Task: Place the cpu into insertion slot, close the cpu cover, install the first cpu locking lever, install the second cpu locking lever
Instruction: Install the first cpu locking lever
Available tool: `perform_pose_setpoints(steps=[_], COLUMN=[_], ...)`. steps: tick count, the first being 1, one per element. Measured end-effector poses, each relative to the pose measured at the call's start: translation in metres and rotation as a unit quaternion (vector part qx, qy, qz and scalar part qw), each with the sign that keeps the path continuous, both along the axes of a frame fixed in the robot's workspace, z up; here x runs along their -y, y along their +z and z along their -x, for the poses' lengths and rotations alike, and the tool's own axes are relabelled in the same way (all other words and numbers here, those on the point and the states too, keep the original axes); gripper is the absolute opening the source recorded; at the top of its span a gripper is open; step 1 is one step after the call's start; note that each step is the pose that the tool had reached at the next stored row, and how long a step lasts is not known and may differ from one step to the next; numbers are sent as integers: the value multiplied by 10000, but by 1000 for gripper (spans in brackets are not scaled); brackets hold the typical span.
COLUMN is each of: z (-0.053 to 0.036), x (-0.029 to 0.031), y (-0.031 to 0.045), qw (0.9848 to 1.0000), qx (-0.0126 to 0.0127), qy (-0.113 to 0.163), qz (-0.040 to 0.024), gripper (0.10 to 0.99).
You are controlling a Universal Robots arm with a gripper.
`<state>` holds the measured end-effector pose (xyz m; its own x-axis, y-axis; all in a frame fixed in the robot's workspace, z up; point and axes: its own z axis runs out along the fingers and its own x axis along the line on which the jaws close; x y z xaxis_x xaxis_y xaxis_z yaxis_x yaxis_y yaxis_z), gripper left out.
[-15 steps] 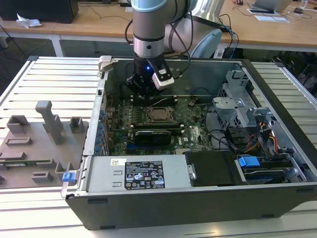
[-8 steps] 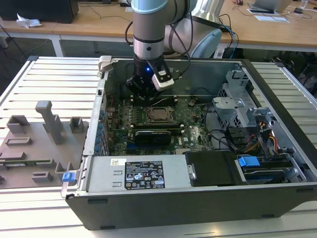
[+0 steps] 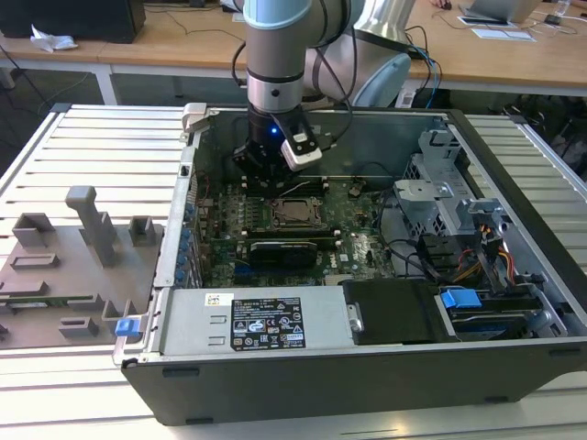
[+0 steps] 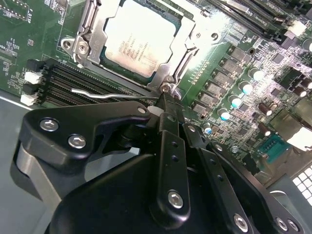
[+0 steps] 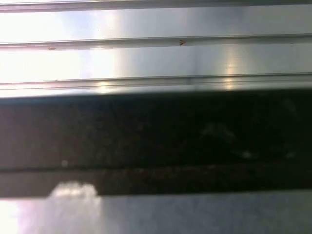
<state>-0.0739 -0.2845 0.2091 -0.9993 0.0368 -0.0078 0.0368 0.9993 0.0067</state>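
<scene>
Your arm reaches down into the open computer case (image 3: 514,165), with the gripper (image 3: 271,174) poised over the green motherboard (image 3: 358,247). In the exterior view it sits at about eleven o'clock from the insertion slot (image 3: 280,213).

In the second wrist view, the cpu (image 4: 139,39) is already seated in the slot. The cpu cover (image 4: 185,48) is folded down around it, so the chip's grey top shows through the window. The gripper's (image 4: 168,100) black jaws are drawn together, their tips right at one corner of the socket frame.

A thin silver locking lever (image 4: 105,95) stretches across the black memory slots (image 4: 73,78) beside the socket, and its end runs up to those tips. You cannot tell from here whether the jaws pinch it.

In the exterior view, the power supply (image 3: 248,321) lies at six o'clock from the slot. A grey fixture plate (image 3: 55,275) rests outside the case at nine o'clock. The first wrist view shows a dark band (image 5: 156,131) across pale ribbed metal (image 5: 156,53).
</scene>
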Motion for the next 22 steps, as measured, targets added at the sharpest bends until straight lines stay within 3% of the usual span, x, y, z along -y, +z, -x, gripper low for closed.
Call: perform_pose_setpoints(steps=[7,10,14,18,22], z=[-54,-86,-191,-379,-476], x=[-17,-84,-90,-90,-90], y=[-10,-10,-10,-16,-24], qw=[10000,10000,10000,10000,9999], qx=[0,-1,-12,-74,-117], qy=[0,2,2,2,2], qz=[0,0,0,0,-1], gripper=[106,106,106,106,106])
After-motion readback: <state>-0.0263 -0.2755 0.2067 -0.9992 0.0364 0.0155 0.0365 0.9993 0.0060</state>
